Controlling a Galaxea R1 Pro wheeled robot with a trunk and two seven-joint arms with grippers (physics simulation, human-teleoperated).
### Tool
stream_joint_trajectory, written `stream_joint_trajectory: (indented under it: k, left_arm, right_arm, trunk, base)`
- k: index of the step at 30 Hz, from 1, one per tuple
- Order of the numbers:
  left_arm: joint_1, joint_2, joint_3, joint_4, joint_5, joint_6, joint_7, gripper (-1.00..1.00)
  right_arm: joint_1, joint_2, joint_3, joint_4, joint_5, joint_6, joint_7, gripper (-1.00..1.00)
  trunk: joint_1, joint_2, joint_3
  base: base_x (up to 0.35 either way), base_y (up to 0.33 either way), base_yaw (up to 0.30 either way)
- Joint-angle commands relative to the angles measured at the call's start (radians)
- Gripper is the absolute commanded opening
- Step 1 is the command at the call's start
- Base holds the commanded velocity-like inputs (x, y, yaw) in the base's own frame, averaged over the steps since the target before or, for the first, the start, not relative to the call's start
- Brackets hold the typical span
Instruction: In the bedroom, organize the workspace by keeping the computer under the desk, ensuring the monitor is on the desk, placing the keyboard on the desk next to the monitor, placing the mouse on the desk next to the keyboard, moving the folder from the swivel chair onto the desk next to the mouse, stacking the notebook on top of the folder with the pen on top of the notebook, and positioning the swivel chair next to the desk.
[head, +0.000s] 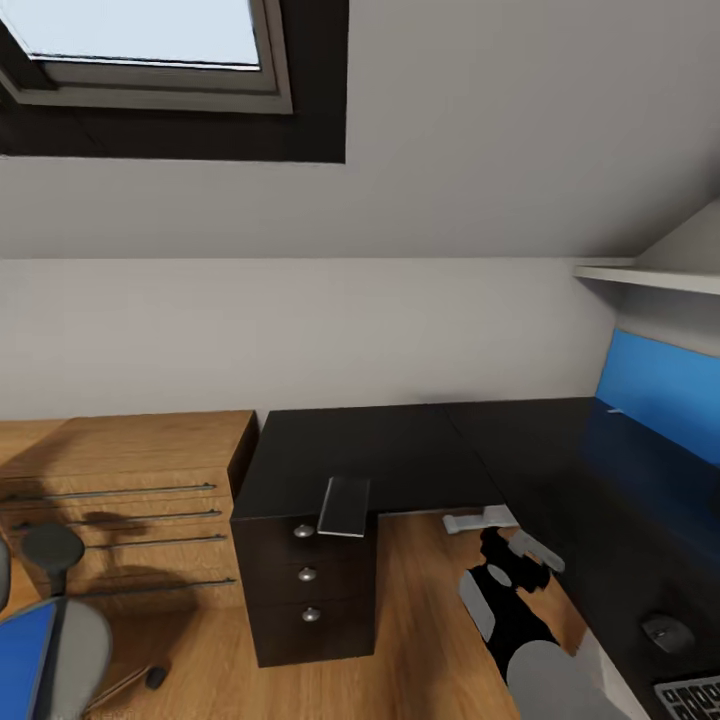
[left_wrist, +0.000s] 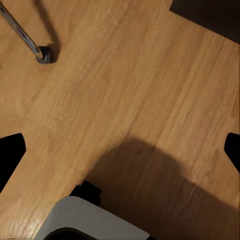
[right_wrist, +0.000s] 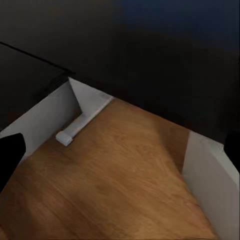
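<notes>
glossy black l-shaped desk: thin dark grey notebook overhangs its front edge above the drawers; right gripper spread wide, empty. approach level, pinch the overhang.

Glossy black desk, blue folder, grey notebook.

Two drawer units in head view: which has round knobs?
The dark three-drawer unit under the glossy black desk; the light wooden dresser beside it has long bar handles.
</notes>
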Motion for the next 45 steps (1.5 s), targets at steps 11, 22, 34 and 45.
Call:
stream_joint_trajectory:
  k: [11,22,34,45]
  left_arm:
    - [0.001,0.03,0.005,0.08,0.01,0.005,0.002,1.0]
    - [-0.034,0.004,-0.009,0.158,0.004,-0.03,0.0,1.0]
    - [-0.086,0.008,-0.002,0.093,0.009,-0.01,0.005,1.0]
    - [-0.087,0.007,-0.003,0.089,0.008,-0.01,0.005,1.0]
  right_arm:
    - [0.012,0.046,0.04,0.39,0.07,-0.183,0.046,1.0]
    - [0.09,0.029,0.047,0.527,0.125,-0.276,0.222,1.0]
    - [0.136,0.01,0.046,0.535,0.118,-0.273,0.195,1.0]
    - [0.137,0.01,0.046,0.535,0.12,-0.275,0.219,1.0]
  trunk:
    - [0.0,-0.001,-0.001]
    - [0.0,-0.001,-0.001]
    - [0.012,-0.022,-0.011]
    - [0.054,-0.099,-0.045]
  base:
    - [0.0,0.0,0.28]
    - [0.0,0.0,0.084]
    - [0.0,0.0,0.0]
    - [0.0,0.0,0.038]
